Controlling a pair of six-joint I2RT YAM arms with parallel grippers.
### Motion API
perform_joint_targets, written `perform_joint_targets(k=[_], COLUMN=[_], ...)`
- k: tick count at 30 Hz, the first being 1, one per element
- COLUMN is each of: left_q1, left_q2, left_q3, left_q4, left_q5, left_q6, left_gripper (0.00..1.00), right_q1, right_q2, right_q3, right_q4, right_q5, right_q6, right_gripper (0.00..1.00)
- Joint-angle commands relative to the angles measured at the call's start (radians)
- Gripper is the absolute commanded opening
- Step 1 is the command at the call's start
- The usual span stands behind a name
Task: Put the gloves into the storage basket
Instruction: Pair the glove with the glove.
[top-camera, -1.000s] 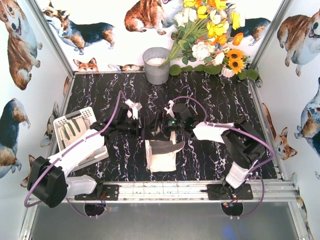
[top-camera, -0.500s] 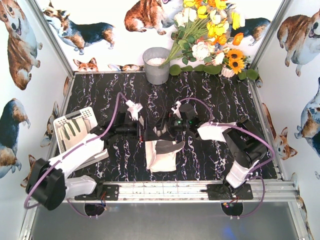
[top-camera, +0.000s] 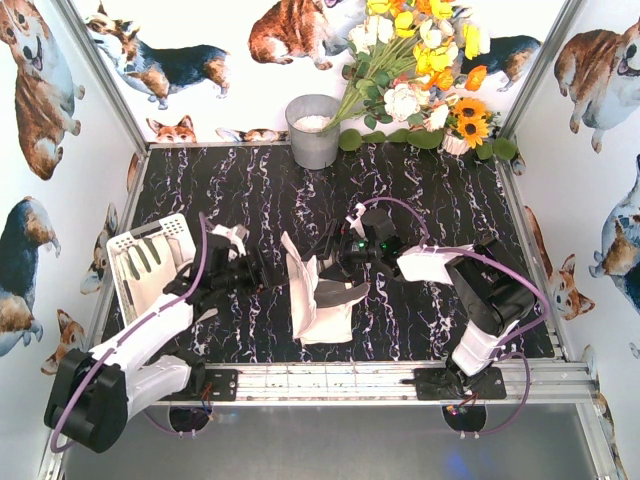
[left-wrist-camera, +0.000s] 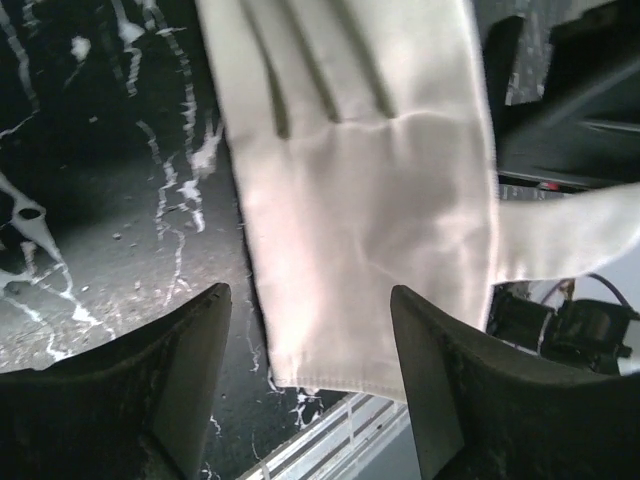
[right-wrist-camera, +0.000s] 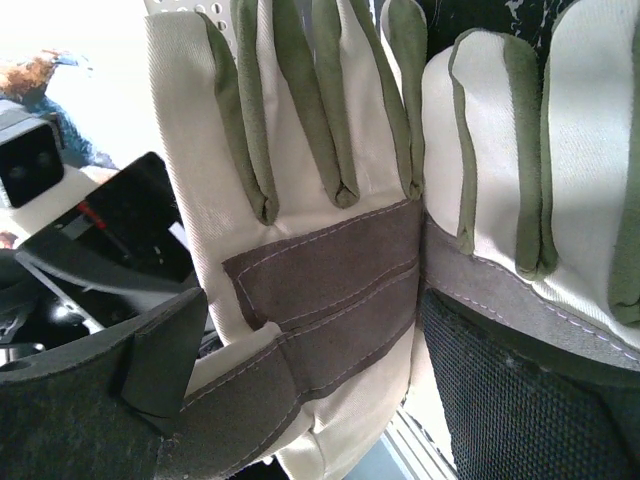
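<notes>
A pile of cream-white gloves (top-camera: 320, 315) with grey-brown patches lies mid-table, one glove propped up on edge (top-camera: 293, 262). My left gripper (top-camera: 266, 270) is just left of it, open; in the left wrist view (left-wrist-camera: 308, 292) the glove's white back (left-wrist-camera: 360, 200) hangs beyond the spread fingers. My right gripper (top-camera: 332, 262) is at the pile's far right side, open; in the right wrist view (right-wrist-camera: 315, 300) two gloves' palms (right-wrist-camera: 300, 180) fill the space between the spread jaws. The white storage basket (top-camera: 118, 246) at the left holds one glove (top-camera: 148, 262).
A grey metal bucket (top-camera: 314, 130) and a flower bunch (top-camera: 420, 70) stand at the back. An aluminium rail (top-camera: 330, 380) runs along the near edge. Printed walls close in the black marbled table (top-camera: 440, 200) on both sides.
My left gripper has drawn back leftward toward the basket. The top glove has risen from flat to standing on edge. My right gripper has shifted slightly right.
</notes>
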Motion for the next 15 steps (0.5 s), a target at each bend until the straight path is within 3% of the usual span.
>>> perform_joint_targets(k=[1, 15], left_q1=[0.008, -0.019], left_q2=[0.017, 0.220], left_q3=[-0.038, -0.095], left_q4=[0.055, 0.304], left_q5=[-0.087, 0.050], left_q6=[-0.094, -0.139], left_gripper=[0.57, 0.56], right_q1=[-0.004, -0.017], right_q2=[-0.052, -0.094], right_q3=[0.000, 0.009], right_q4=[0.068, 0.009], right_q5=[-0.012, -0.019], right_q6=[0.005, -0.033], right_gripper=[0.90, 0.90])
